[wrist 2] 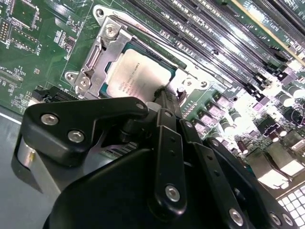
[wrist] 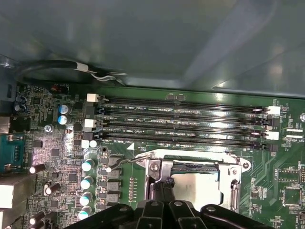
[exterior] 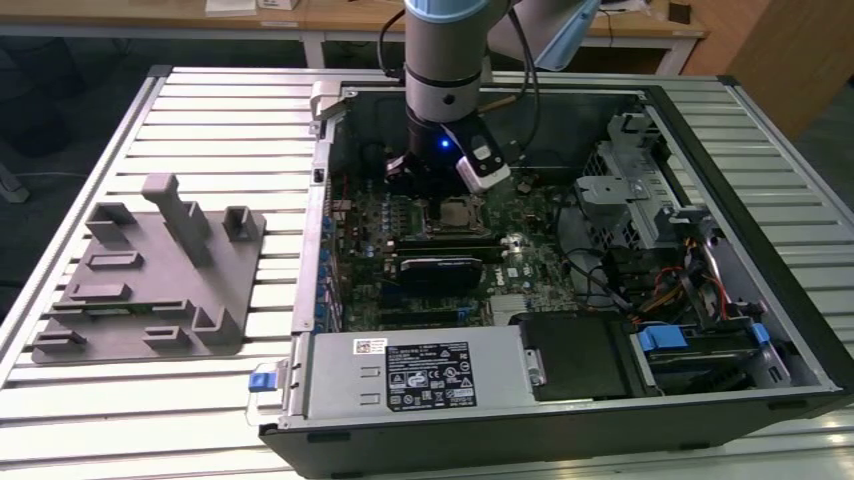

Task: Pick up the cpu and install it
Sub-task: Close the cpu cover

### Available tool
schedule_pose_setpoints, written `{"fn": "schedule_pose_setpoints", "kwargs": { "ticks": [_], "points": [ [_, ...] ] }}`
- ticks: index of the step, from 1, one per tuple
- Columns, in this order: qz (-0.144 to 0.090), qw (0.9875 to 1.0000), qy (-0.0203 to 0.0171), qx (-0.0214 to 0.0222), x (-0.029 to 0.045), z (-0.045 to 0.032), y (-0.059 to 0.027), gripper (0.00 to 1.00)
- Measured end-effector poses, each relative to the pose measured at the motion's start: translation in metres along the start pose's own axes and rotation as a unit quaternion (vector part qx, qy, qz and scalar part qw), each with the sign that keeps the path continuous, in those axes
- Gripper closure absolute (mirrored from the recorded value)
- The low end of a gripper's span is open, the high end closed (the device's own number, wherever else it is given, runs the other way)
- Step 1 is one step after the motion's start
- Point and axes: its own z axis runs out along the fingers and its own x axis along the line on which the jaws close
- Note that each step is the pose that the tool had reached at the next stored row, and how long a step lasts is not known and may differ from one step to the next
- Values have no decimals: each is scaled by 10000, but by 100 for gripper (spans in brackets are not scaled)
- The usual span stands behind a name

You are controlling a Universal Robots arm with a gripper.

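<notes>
The cpu (wrist 2: 136, 76), a flat square chip with a silver-grey top, lies inside the metal-framed socket (wrist 2: 102, 47) on the green motherboard; the exterior view shows the cpu (exterior: 458, 211) near the middle of the open computer case. My gripper (wrist 2: 164, 91) hangs just over it with its two black fingers pressed together, their tips at the chip's edge. In the first wrist view the cpu (wrist: 195, 188) sits flat in the socket frame (wrist: 234, 175) and the gripper (wrist: 163, 185) is shut at its rim, with nothing between the fingers.
The computer case (exterior: 747, 130) lies open on a slatted table (exterior: 214, 120). Memory slots (wrist: 181, 121) run beside the socket, and a thin wire lever (wrist: 128, 162) sticks out from it. A grey fixture block (exterior: 147, 280) stands at the exterior view's left. The power supply (exterior: 414, 375) fills the case's near side.
</notes>
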Motion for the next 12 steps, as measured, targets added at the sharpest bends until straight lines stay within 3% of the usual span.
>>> {"fn": "schedule_pose_setpoints", "kwargs": {
  "ticks": [12],
  "points": [
    [0, 10000, -2, -32, -1, 0, 7, 89]
  ]
}}
